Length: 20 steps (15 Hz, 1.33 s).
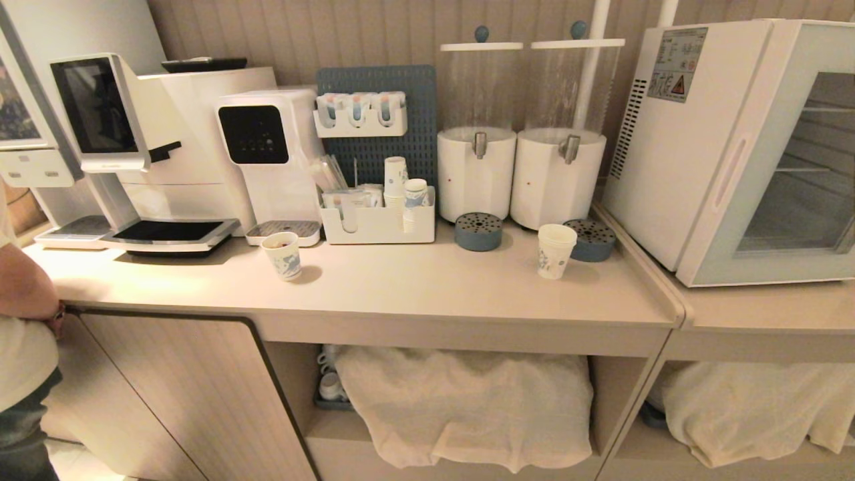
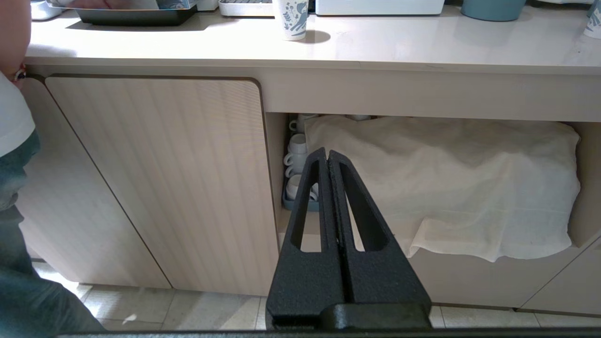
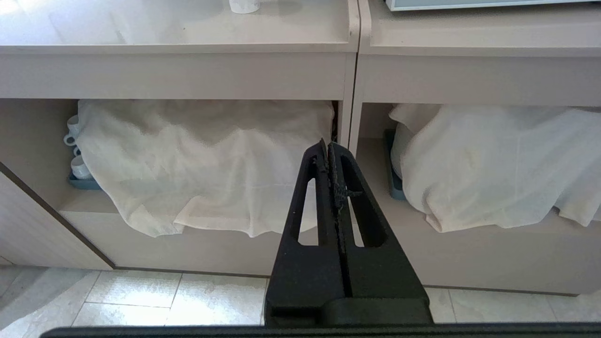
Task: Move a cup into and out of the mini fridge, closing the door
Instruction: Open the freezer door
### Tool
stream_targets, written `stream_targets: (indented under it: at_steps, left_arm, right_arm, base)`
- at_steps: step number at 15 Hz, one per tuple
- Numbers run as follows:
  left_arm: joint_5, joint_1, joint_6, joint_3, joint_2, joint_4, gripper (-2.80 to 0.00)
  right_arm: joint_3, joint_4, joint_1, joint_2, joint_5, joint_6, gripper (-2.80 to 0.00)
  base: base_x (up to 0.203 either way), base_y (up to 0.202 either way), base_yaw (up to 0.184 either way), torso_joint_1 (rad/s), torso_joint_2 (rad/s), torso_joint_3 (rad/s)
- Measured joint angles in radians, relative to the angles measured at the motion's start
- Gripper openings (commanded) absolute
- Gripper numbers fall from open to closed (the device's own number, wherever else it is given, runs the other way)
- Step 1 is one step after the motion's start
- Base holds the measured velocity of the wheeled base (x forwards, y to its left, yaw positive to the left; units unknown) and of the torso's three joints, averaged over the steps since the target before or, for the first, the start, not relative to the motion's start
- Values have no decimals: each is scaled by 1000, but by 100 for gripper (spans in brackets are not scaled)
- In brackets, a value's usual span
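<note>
Cup (image 1: 556, 250): upright on the counter (image 1: 427, 287), just in front of the right-hand white dispenser (image 1: 558, 175), beside a blue drip puck; well left of the fridge.
Mini fridge (image 1: 695, 140): on the adjoining counter at right, vent slots and warning sticker facing the dispensers.
Door (image 1: 768, 180): closed flat against the fridge body, wire shelves visible through the glass.
Left gripper (image 2: 327, 157): fingers pressed together, empty, low in front of the cabinet below the counter.
Right gripper (image 3: 327, 148): fingers together, empty, low before the cloth-covered shelves.
Other cup (image 1: 282, 254): bold blue print, near the water machine.
Person (image 1: 23, 321): arm at far left edge.
</note>
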Motion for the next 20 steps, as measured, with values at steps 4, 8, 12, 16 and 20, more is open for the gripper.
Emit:
stream_targets:
  at_steps: [4, 8, 12, 16, 20]
  left_arm:
    - [0, 0, 0, 0, 0, 0, -280]
    - [0, 0, 0, 0, 0, 0, -280]
    - [0, 0, 0, 0, 0, 0, -280]
    - [0, 0, 0, 0, 0, 0, -280]
    - [0, 0, 0, 0, 0, 0, -280]
  right_arm:
    - [1, -1, 0, 0, 0, 0, -280]
    - [1, -1, 0, 0, 0, 0, -280]
    - [4, -4, 0, 0, 4, -9, -280]
    - [4, -4, 0, 0, -2, 1, -280]
    - [4, -4, 0, 0, -2, 0, -280]
  base:
    - [0, 0, 0, 0, 0, 0]
    - [0, 0, 0, 0, 0, 0]
    - [0, 0, 0, 0, 0, 0]
    - [0, 0, 0, 0, 0, 0]
    - [0, 0, 0, 0, 0, 0]
